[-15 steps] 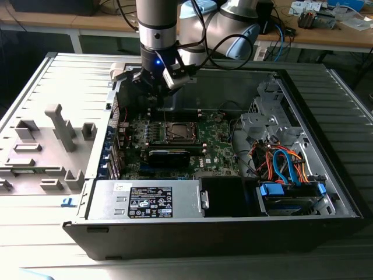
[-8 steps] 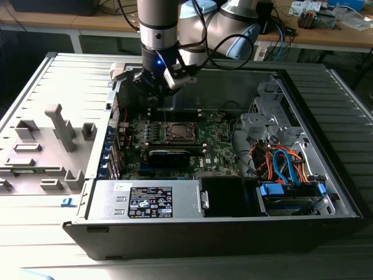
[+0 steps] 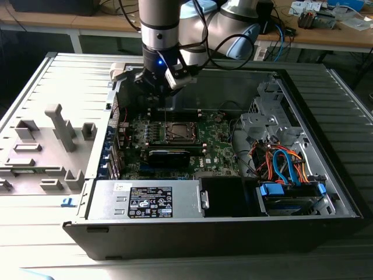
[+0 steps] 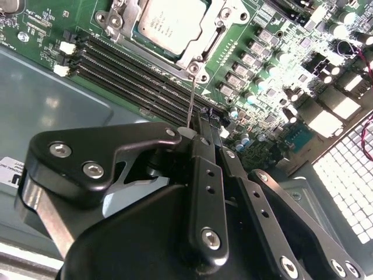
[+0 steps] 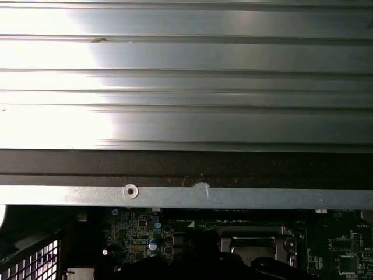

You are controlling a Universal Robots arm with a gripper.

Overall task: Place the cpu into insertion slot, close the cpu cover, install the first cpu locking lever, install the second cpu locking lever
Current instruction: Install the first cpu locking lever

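- In the exterior view the gripper [image 3: 158, 87] hangs over the far edge of the green motherboard [image 3: 217, 147], inside the open computer case [image 3: 326, 175], at about 11 o'clock from the insertion slot [image 3: 179, 132].
- In the second wrist view the gripper [image 4: 205, 125] shows its black fingers [image 4: 208, 175] pressed together, the jaws closed; a thin metal locking lever [image 4: 192, 102] runs from the socket corner to the fingertips, but whether it is pinched cannot be told.
- The cpu [image 4: 168, 24] lies in the insertion slot [image 4: 201, 55], its silvery top facing up, with the cpu cover [image 4: 205, 39] framing it flat around the edges.
- Black memory slots [image 4: 131, 73] run beside the socket, between it and the gripper.
- In the exterior view a grey power supply box [image 3: 145, 199] sits at 6 o'clock from the socket, and bundled orange and blue cables [image 3: 282, 163] lie at 4 o'clock.
- The first wrist view shows a ribbed metal panel [image 5: 186, 76] above the case rim [image 5: 233, 197].
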